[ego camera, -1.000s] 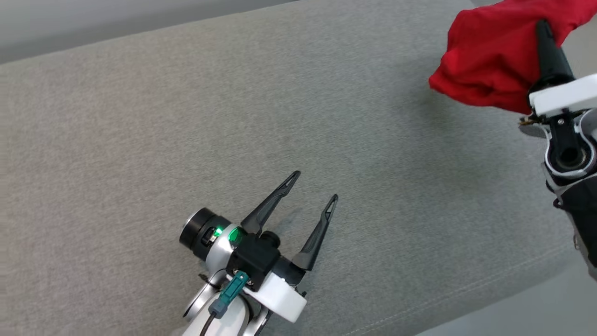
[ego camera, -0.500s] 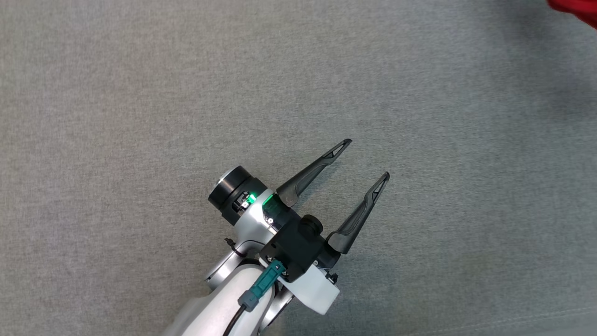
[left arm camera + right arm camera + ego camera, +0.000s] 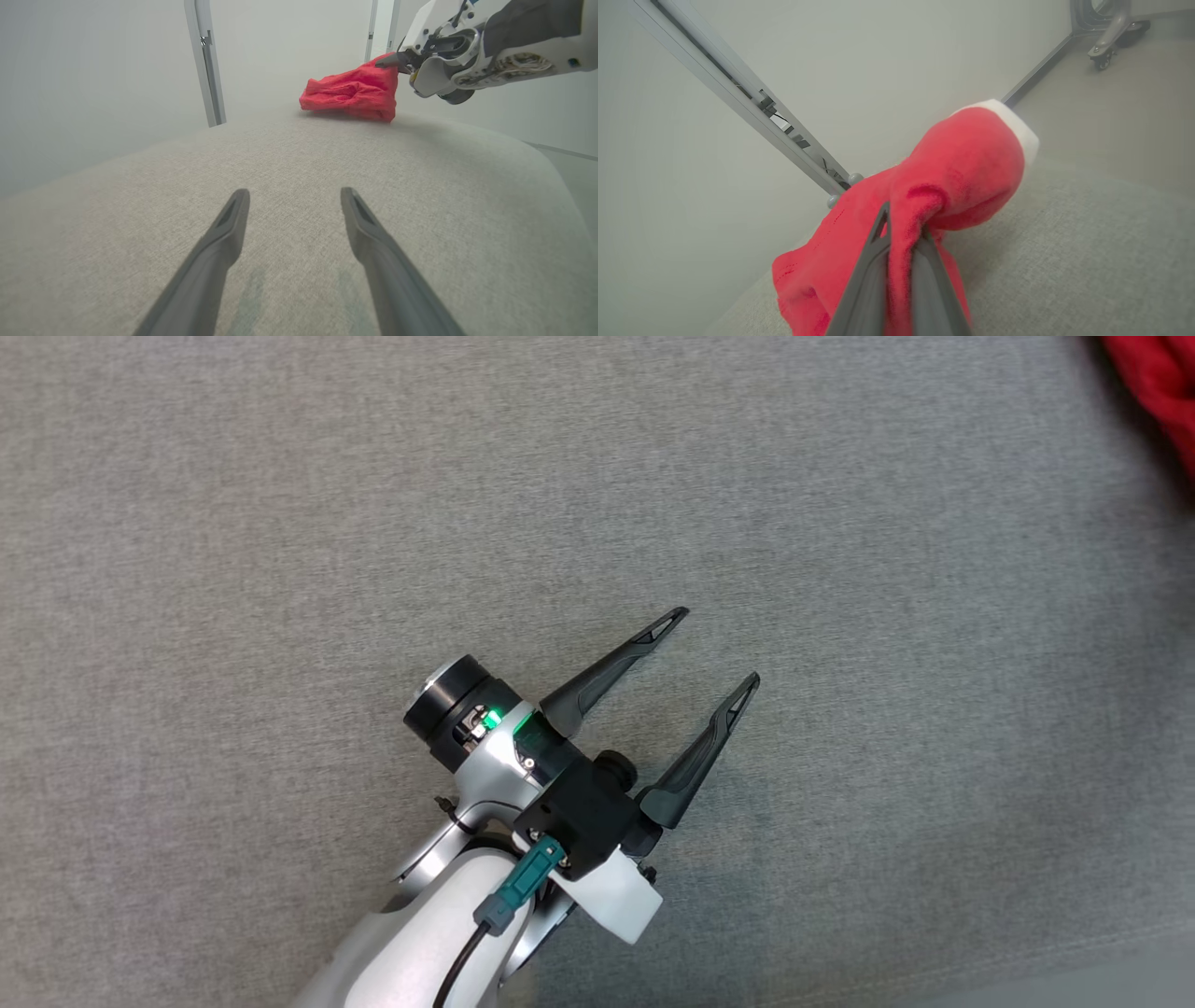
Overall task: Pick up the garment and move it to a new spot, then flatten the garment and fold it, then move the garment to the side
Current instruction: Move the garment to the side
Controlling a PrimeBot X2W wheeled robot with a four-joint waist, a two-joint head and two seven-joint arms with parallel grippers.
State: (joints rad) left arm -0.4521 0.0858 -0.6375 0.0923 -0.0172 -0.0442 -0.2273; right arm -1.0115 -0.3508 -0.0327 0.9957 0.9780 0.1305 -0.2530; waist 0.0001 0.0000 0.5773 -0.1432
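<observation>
"Red cloth, out at the cushion's far right edge. Was that the garment [image 3: 1162, 392]?" the trainee asked.

"It was," the technician said. "The right claw [image 3: 903, 228] had its two dark fingers pressed together on one fold of it, so the cloth hung bunched from that pinch, with a white band showing at one end. Its lower folds lay on or just above the grey cushion [image 3: 280, 523]. The left wrist view did not settle which."

"Why hold it by a single fold?"

"Going by the task, it looked like the carrying step. One pinch was enough to lift a soft thing and shift it to a new spot, and the flattening came after."

"And the left claw [image 3: 717, 648]?"

"Spread wide and holding nothing. It hung low over the bare middle of the cushion, well apart from the garment, with its fingers aimed toward it. That read as a waiting pose: it left the open stretch free for the cloth and stood ready to take a second corner."

"What did the next move call for?"

"Probably setting the bundle down where it was, by the far right edge. The risk seemed to be that a bunch released from one pinch would land crumpled, leaving both claws to hunt for hems."
</observation>
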